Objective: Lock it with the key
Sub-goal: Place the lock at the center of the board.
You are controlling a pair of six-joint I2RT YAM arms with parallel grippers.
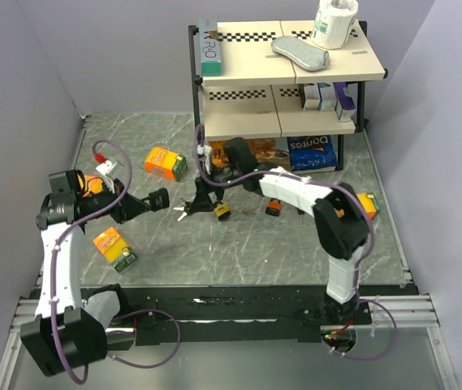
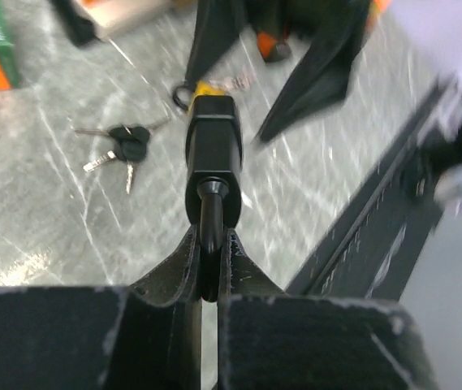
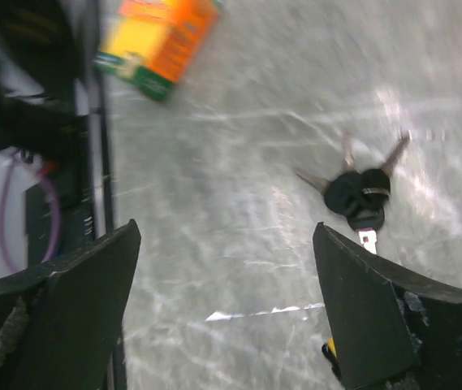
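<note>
the left fingers (image 2: pixel 174 272) are clamped tight on the black key (image 2: pixel 210 203), which sits in the near end of the padlock (image 2: pixel 211 134) directly ahead of them — a hold that looks meant for twisting it. the right fingers (image 3: pixel 352 309) gape wide and hold nothing, just beyond the padlock's far end — so nothing braces its body, while a spare key bunch (image 2: pixel 125 146) lies loose on the surface (image 2: pixel 52 244) beside it

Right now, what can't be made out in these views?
Left wrist: whether the stub in the left claw is a key or part of the lock; the claw covers it.
Right wrist: the keys' teeth, motion-blurred; one blade runs behind the right claw.
Top: keys too small for detail.
</note>
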